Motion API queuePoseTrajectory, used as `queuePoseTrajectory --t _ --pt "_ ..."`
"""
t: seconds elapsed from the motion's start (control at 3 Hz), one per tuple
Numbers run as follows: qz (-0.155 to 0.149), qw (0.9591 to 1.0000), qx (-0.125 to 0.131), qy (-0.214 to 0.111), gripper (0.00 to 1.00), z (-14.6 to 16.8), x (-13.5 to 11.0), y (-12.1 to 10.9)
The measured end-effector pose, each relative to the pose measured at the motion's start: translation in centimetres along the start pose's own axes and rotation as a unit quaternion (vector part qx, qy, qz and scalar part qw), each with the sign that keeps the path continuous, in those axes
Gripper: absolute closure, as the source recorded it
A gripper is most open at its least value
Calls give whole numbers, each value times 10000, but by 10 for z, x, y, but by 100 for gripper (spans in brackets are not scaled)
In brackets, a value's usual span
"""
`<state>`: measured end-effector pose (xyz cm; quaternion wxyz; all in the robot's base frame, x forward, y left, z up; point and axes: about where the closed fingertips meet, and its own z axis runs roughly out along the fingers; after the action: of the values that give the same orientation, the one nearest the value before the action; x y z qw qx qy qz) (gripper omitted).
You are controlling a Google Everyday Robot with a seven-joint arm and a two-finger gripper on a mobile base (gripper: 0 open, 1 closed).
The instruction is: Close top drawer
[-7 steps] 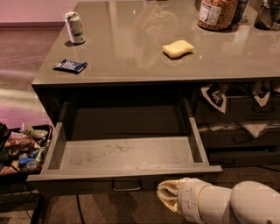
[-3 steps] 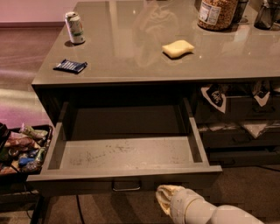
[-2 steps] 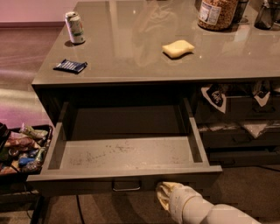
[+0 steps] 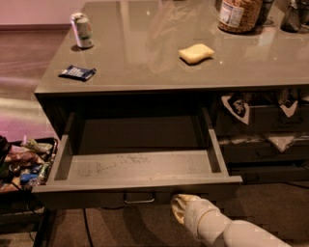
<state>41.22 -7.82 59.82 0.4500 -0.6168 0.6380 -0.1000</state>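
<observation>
— Grey table (image 4: pixel 145 53) fills your view; where is the top drawer (image 4: pixel 140 165)?
— Pulled out beneath it. Your end effector (image 4: pixel 182 208) sits just below its front, right of the handle (image 4: pixel 139 198); the gripper is shut.

A soda can (image 4: pixel 82 30), blue packet (image 4: pixel 77 72), yellow sponge (image 4: pixel 196 53) and jar (image 4: pixel 239 14) sit on the countertop (image 4: pixel 145 67).

Shifted gripper (image 4: pixel 178 206) slightly left and up to bottom centre, just below drawer (image 4: pixel 137 184) front. Dropped arm (image 4: pixel 241 235) lower at bottom right.
</observation>
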Motion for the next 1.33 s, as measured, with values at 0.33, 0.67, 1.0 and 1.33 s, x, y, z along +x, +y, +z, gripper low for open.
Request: queuePoseTrajectory --t 0.33,0.67,1.0,1.33 --pt "-28 9999 139 -13 100 14 2 -13" --pt "-120 9998 173 51 100 39 16 -41" --pt "-125 9998 157 29 100 41 16 -40" --pt "-266 9992 275 -91 100 56 16 -46"
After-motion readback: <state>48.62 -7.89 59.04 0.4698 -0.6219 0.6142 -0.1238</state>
